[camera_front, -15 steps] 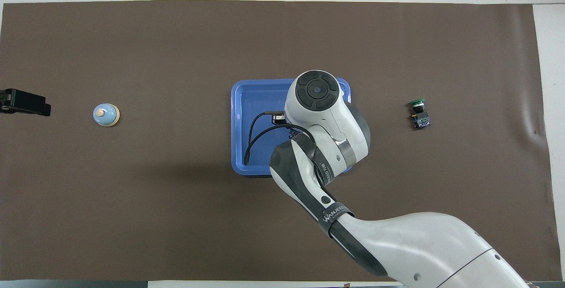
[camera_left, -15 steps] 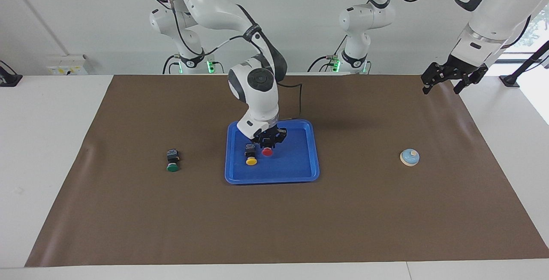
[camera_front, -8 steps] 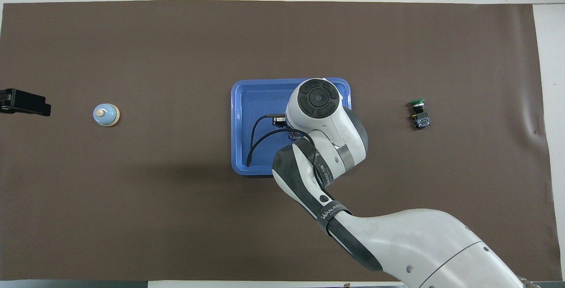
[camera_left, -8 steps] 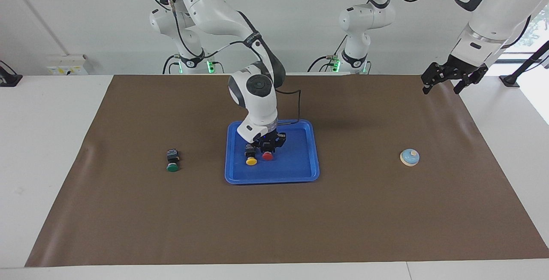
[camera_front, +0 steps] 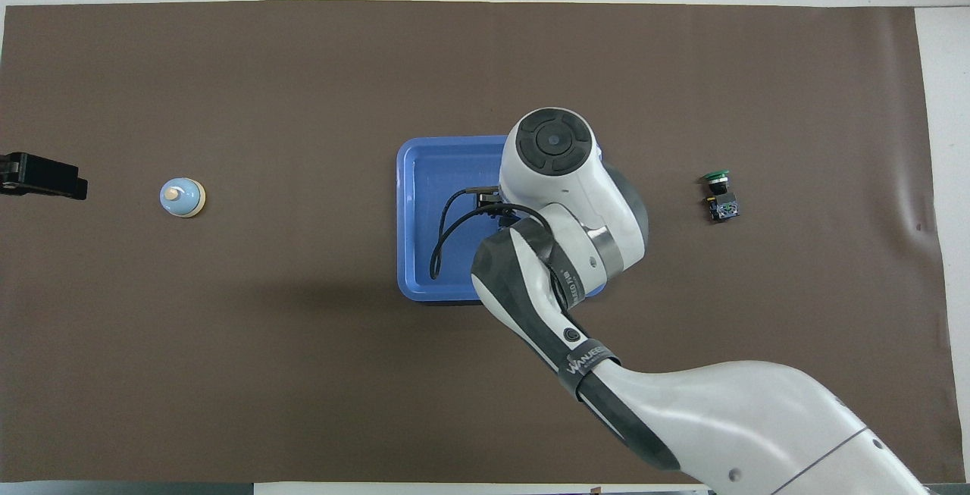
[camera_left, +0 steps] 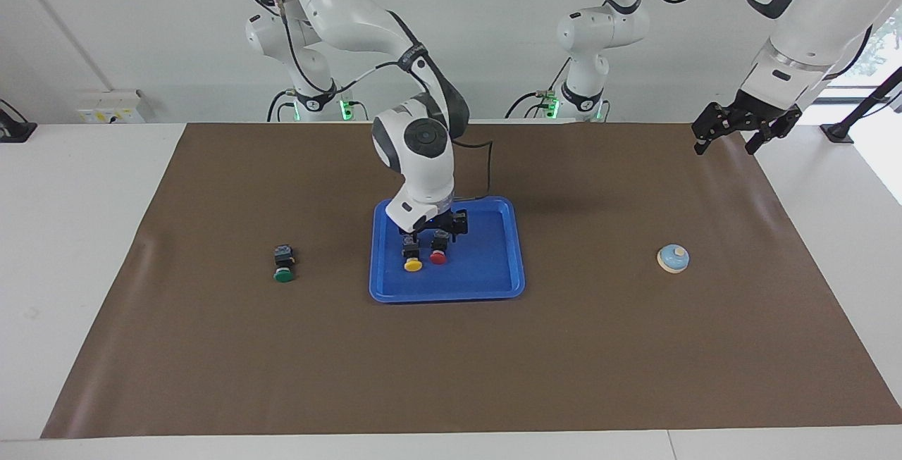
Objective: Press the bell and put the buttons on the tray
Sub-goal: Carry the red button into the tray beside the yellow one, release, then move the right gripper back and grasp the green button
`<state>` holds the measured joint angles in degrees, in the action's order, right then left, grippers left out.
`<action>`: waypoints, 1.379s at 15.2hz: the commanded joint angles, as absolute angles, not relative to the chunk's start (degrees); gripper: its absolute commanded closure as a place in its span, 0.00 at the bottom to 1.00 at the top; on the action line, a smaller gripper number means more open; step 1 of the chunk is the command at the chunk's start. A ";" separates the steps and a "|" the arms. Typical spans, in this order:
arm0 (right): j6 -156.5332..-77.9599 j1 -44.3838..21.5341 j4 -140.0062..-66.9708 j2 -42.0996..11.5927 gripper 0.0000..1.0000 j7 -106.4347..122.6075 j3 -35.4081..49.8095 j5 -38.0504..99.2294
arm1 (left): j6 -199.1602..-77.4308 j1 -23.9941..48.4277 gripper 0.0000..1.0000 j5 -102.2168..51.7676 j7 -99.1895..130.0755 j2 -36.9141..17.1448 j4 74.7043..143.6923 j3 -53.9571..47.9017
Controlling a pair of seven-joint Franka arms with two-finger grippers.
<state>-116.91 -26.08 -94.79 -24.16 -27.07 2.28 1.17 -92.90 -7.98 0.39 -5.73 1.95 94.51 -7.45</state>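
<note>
Opening its jaws wide over the shallow blue plastic tray (camera_left: pixel 493 284), the right gripper (camera_left: pixel 438 229) has let go of the red-capped push-button switch (camera_left: pixel 439 253), which a second ago it still clasped and which now rests in the tray touching nothing above, just beside the yellow-capped push-button switch (camera_left: pixel 412 259). The green-capped push-button switch (camera_left: pixel 283 263) lies on the brown mat (camera_left: pixel 211 347) toward the right arm's end, likely next. The waiting left gripper (camera_left: pixel 745 124) hangs open above the mat's left edge, well apart from the small blue-domed bell (camera_left: pixel 673 258).
</note>
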 commanded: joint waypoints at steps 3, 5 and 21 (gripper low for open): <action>-113.90 -10.84 -97.20 -18.55 0.00 -1.82 2.81 1.41 | -93.16 -7.91 0.00 0.00 -6.15 3.34 95.98 -7.12; -114.60 -6.87 -98.69 -18.28 0.00 7.70 2.81 1.41 | -93.16 -7.91 0.00 0.00 -6.15 3.34 95.98 -7.12; -128.85 2.64 -115.92 -16.53 0.00 -3.95 2.81 1.67 | -93.16 -7.91 0.00 0.00 -6.15 3.34 95.98 -7.12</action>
<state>-127.41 2.35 -112.73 -18.54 -1.67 2.16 1.22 -92.90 -7.98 0.39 -5.73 1.95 94.51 -7.45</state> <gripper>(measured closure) 0.000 0.000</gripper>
